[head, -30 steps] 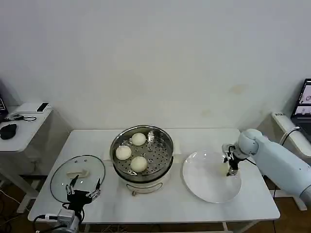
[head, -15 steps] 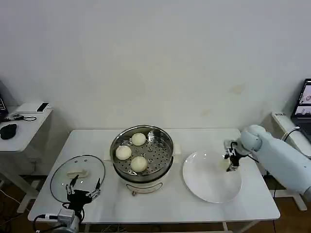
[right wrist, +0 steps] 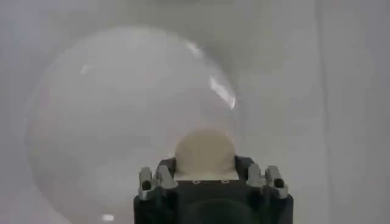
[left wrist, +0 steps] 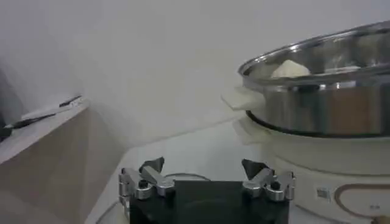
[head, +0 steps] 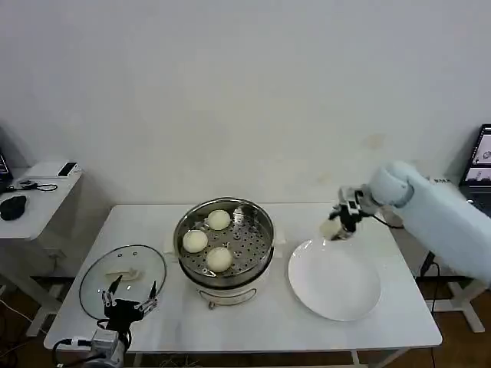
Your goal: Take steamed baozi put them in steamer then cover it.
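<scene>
Left gripper (head: 130, 299) is parked at the table's (head: 253, 326) front left corner, just in front of the lid (head: 123, 277), fingers spread wide with nothing between them. The lid lies flat near the left edge, its cream handle facing up. I'd grab it by that handle later; glass and a metal rim look heavy-ish and slippery, so the rim is a bad bet

Steamer (head: 224, 244) sits mid-table with three buns (head: 219, 259) on the perforated tray, and there's a free spot on the side towards the plate

Plate (head: 334, 280) is bare, right of the steamer. Right gripper (head: 337, 228) is up in the air over the plate's far edge, closed on the fourth bun (right wrist: 205, 154). From the wrist cam the fingers pinch it at both sides. It's soft dough, light, probably dents easily, so I'd keep the squeeze gentle across its widest part and not clamp harder on the way over
</scene>
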Tool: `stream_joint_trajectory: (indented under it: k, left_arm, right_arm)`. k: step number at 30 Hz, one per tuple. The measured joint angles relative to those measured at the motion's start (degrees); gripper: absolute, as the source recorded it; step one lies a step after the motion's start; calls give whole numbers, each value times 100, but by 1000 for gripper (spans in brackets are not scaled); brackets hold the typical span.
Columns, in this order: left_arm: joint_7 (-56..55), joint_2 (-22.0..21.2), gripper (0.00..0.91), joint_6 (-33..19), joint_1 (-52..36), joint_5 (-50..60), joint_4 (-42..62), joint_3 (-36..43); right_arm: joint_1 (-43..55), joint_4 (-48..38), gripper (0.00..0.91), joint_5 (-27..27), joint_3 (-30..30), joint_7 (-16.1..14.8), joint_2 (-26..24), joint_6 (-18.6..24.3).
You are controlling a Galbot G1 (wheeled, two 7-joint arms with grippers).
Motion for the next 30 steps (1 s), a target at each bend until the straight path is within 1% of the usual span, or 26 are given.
stream_joint_trajectory:
  k: [8, 17, 24, 30]
  left_arm:
    - [-15, 18, 907, 9, 20, 72, -83, -14]
    - [-64, -16, 907, 40, -46, 113, -166, -47]
    - [-117, -69, 907, 37, -72, 206, -220, -56]
    - [-115, -123, 907, 36, -86, 198, -300, -59]
  right_arm:
    - [869, 159, 655, 800, -544, 3, 447, -337]
    - [1653, -107, 655, 1510, -1186, 53, 1203, -633]
    - [1948, -458, 665, 1848, -1666, 89, 1817, -722]
    - [1988, -761, 655, 1944, -2038, 130, 2277, -785]
